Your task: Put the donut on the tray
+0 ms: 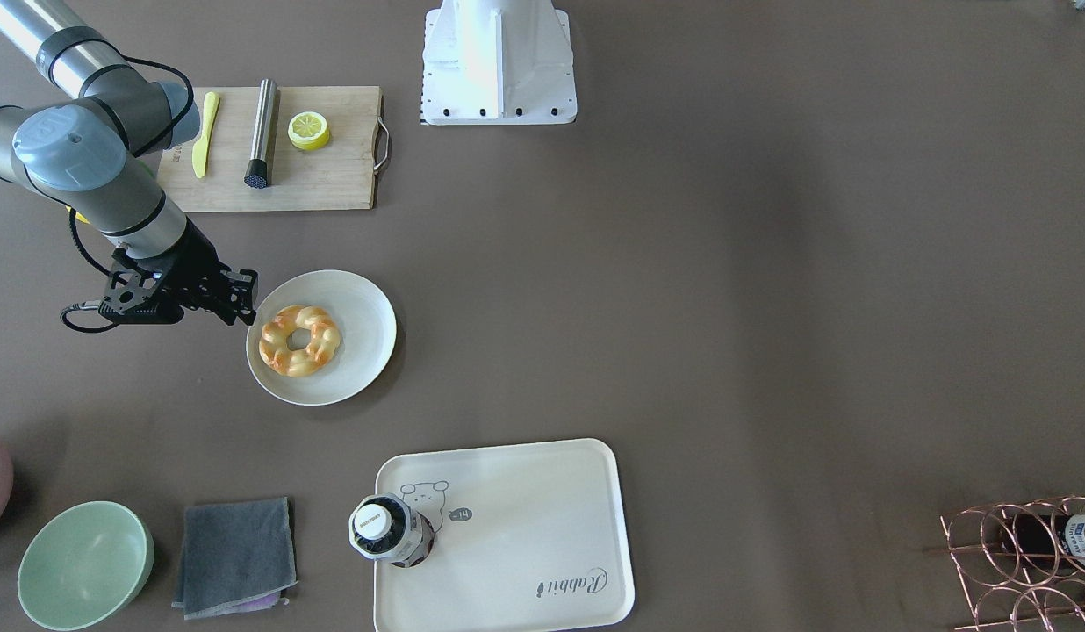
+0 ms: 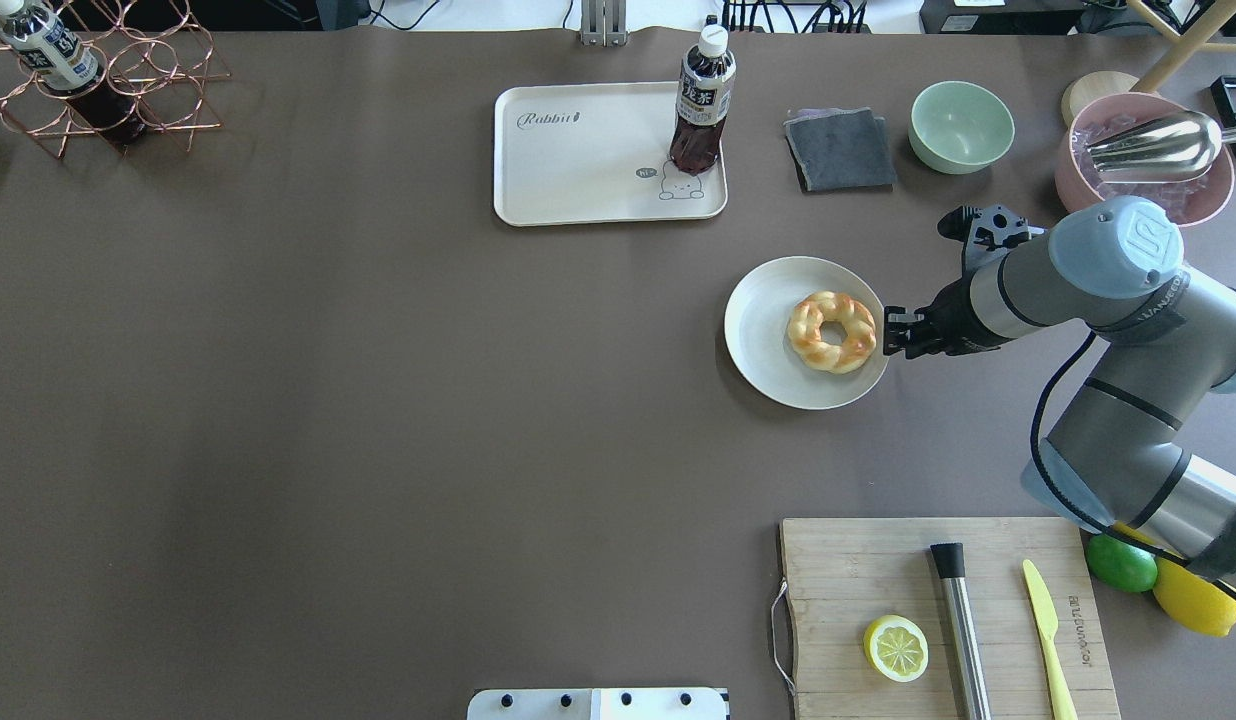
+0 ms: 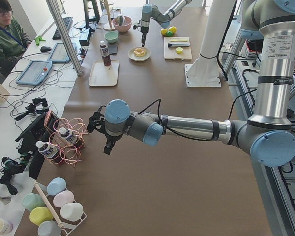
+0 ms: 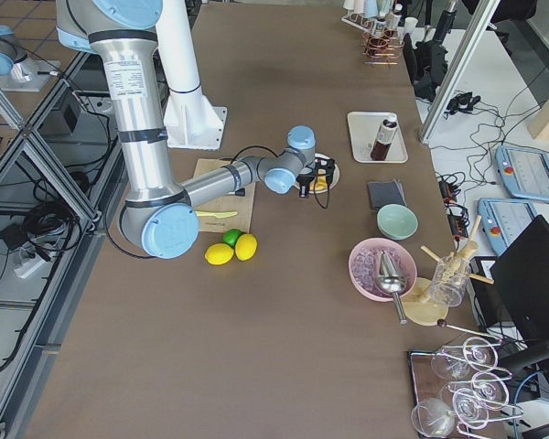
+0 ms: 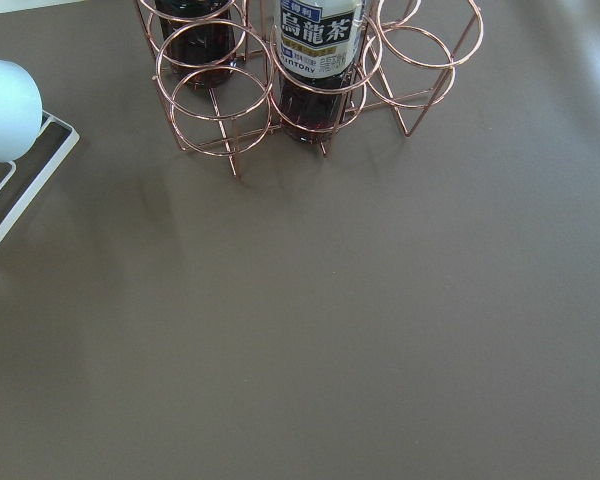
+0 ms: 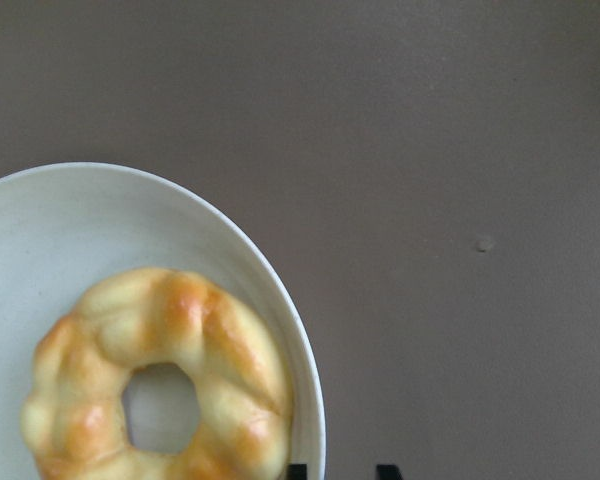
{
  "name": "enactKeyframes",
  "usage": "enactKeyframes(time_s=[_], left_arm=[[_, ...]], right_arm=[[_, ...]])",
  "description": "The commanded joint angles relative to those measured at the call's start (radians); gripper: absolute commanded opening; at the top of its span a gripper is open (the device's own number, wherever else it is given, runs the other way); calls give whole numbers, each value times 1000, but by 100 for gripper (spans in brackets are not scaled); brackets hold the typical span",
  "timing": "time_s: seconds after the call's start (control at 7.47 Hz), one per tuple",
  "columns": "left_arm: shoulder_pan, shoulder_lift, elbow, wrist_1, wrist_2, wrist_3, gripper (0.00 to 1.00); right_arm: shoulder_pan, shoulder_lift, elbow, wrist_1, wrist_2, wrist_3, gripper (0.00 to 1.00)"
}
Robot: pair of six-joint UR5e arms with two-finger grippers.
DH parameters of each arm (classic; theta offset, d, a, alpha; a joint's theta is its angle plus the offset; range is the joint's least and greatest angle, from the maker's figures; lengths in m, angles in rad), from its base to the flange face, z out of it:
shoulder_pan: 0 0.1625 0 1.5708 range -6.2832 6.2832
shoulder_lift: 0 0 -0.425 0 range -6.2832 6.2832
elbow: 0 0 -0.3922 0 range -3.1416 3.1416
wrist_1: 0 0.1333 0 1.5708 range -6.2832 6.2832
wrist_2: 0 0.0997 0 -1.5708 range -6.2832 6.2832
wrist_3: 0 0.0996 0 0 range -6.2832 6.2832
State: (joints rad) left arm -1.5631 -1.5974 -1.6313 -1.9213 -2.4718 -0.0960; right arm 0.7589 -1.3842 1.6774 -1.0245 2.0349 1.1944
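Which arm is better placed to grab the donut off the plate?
Right. The right tool, open, sits at the rim of the plate, beside the donut; the left tool hangs far off near the wire bottle rack.

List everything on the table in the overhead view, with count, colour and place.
twisted golden-yellow donut: one, on the plate
round white plate: one, right of centre
cream rectangular tray: one, far middle
dark tea bottle: one, upright on the tray
grey folded cloth: one, right of tray
pale green bowl: one, right of cloth
pink bowl: one, far right, holds silver scoop
wooden cutting board: one, near right; bears yellow lemon half, steel cylinder, yellow knife
green lime: one, yellow lemons: two, beside board
copper wire rack: one, far left, holds labelled bottle
right gripper: open, empty, beside the donut at plate's rim
left gripper: outside this view; near rack in left side view
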Motion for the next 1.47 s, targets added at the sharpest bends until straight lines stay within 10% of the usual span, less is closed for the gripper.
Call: enactKeyframes(time_s=[0.0, 0.54, 0.67, 1.34], left_arm=[[0, 4, -4, -1, -1, 1, 100], [0, 4, -5, -1, 1, 1, 100], [0, 4, -4, -1, 1, 1, 100], [0, 1, -8, 1, -1, -5, 99]], right_arm=[[-19, 1, -11, 4, -8, 13, 35], [-33, 4, -13, 4, -9, 45, 24], [-38, 4, -13, 4, -9, 69, 0], [-16, 102, 36, 6, 5, 157, 0]])
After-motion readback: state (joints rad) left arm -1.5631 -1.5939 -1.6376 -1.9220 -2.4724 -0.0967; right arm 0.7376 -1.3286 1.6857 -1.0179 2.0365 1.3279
